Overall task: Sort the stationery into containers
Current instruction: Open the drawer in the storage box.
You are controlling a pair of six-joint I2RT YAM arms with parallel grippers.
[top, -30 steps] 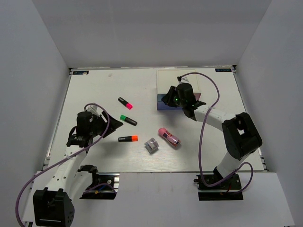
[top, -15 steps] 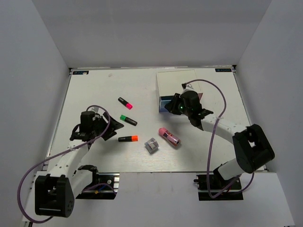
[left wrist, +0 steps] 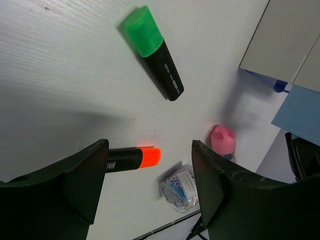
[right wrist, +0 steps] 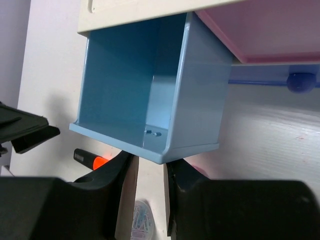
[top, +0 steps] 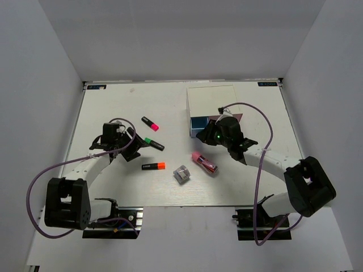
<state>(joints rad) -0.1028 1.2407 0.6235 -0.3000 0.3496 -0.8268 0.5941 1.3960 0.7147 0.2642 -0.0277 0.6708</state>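
Observation:
My right gripper (top: 204,135) is shut on the knob of the light-blue drawer (top: 199,124); the knob is hidden between the fingers. The drawer (right wrist: 145,90) stands pulled out of the white-topped box (top: 212,101) and is empty. My left gripper (top: 136,148) is open and empty, low over the table beside the green-capped highlighter (top: 153,143). In the left wrist view the green highlighter (left wrist: 154,52) lies ahead and the orange-capped highlighter (left wrist: 134,157) lies between the fingers' line. The pink-capped highlighter (top: 150,123), grey block (top: 181,174) and pink gadget (top: 203,162) lie on the table.
The pink drawer (right wrist: 260,30) and the blue-purple drawer's knob (right wrist: 300,81) sit to the right of the open drawer. The block (left wrist: 180,187) looks like a clear case of paper clips. White walls enclose the table on three sides.
My right gripper has drawn back toward the near edge and the light-blue drawer has slid out with it. My left gripper has moved forward to the green highlighter.

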